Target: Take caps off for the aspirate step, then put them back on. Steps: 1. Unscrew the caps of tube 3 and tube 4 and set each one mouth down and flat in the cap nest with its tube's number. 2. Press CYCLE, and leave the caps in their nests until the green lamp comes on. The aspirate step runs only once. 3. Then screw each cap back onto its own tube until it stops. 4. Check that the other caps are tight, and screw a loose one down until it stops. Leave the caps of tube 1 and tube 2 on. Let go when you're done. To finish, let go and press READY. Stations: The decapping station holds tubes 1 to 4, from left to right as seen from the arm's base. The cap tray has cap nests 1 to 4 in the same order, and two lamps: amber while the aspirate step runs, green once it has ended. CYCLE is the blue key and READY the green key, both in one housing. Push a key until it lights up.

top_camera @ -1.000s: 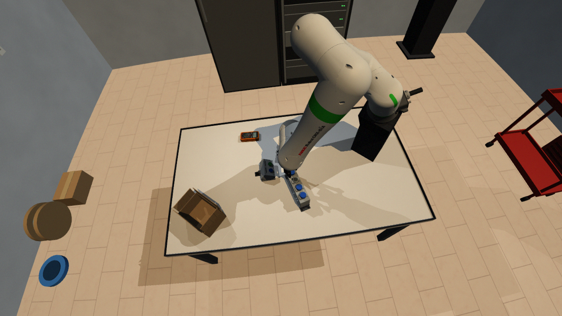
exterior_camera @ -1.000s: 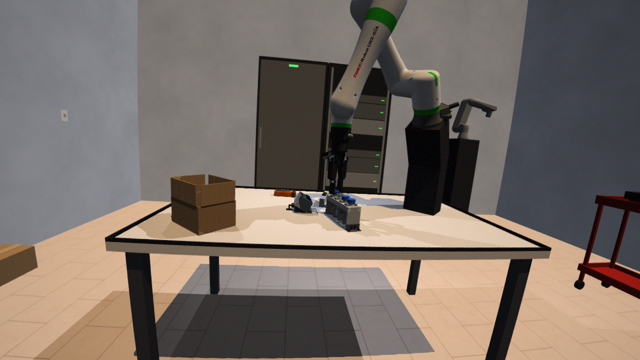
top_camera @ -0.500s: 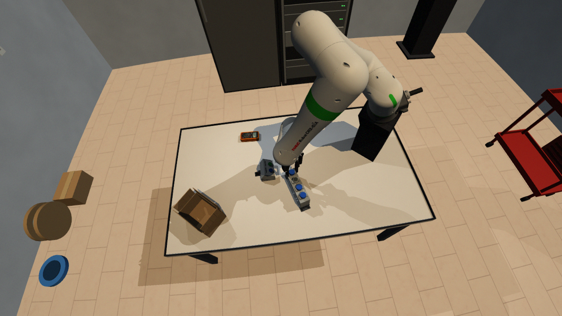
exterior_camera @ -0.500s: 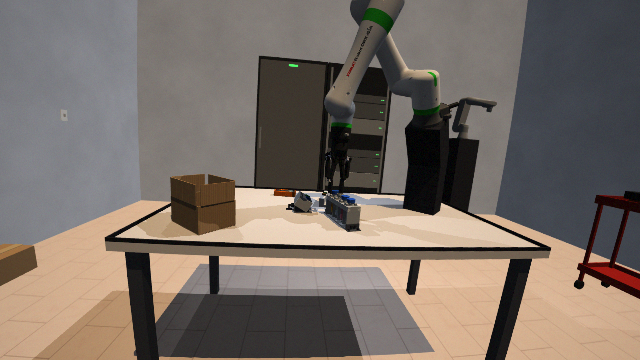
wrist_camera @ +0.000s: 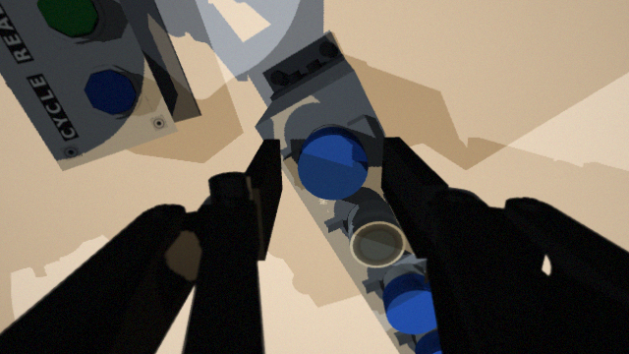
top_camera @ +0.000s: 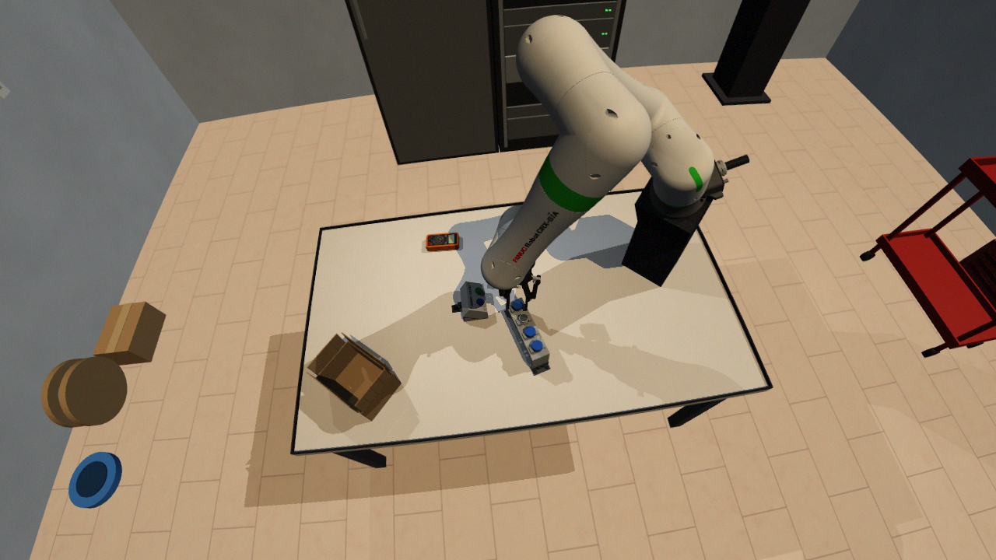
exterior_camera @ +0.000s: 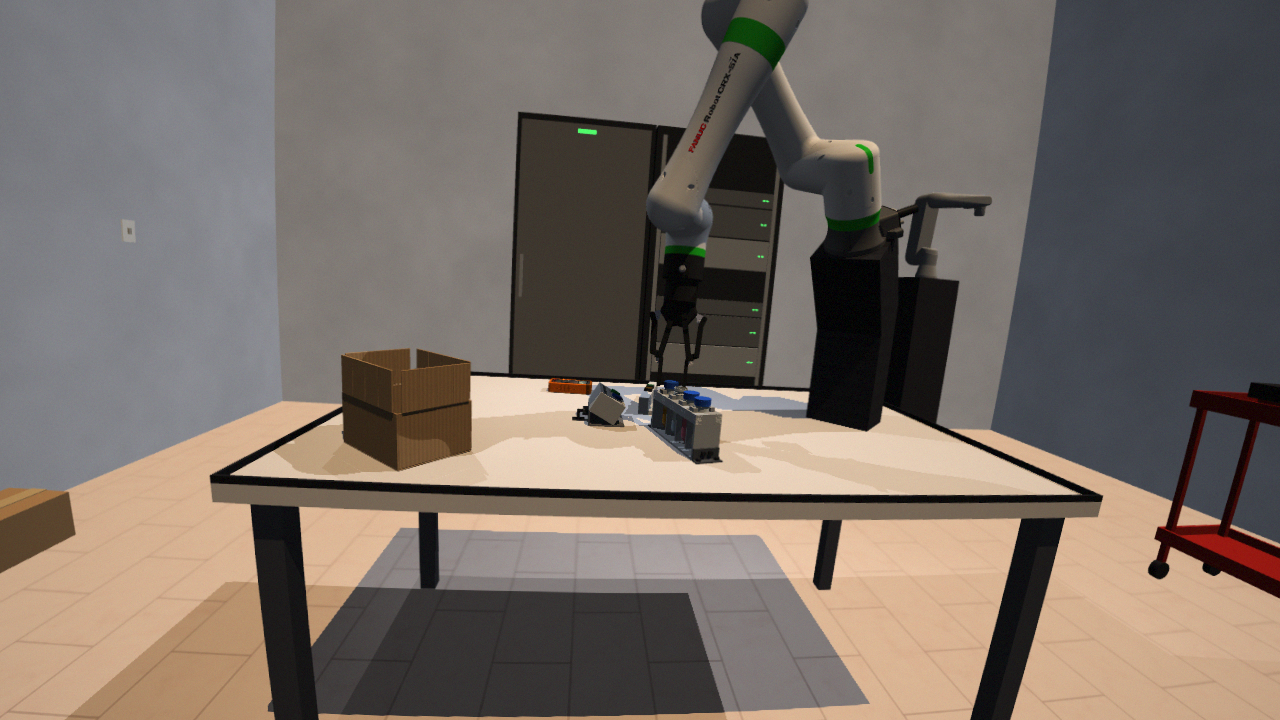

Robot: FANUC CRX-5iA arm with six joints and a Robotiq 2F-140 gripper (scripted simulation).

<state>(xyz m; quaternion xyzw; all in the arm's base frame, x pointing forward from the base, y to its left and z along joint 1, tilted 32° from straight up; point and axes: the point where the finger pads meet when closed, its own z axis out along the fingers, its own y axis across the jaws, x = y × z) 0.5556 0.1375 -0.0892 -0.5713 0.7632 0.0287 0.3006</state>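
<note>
A blue cap (wrist_camera: 332,162) sits directly below the gap between the jaws, with space on either side, at one end of the grey decapping station (wrist_camera: 339,98), a narrow strip lying on the desk. Next along the strip, nearer the right jaw, an uncapped tube (wrist_camera: 376,242) stands upright with its pale rim and dark mouth showing. Past it come two more blue caps (wrist_camera: 410,304), partly hidden behind that jaw. Beyond the left jaw lies the key housing (wrist_camera: 59,54); its blue CYCLE key (wrist_camera: 110,91) and green READY key (wrist_camera: 69,16) are both dark.
</note>
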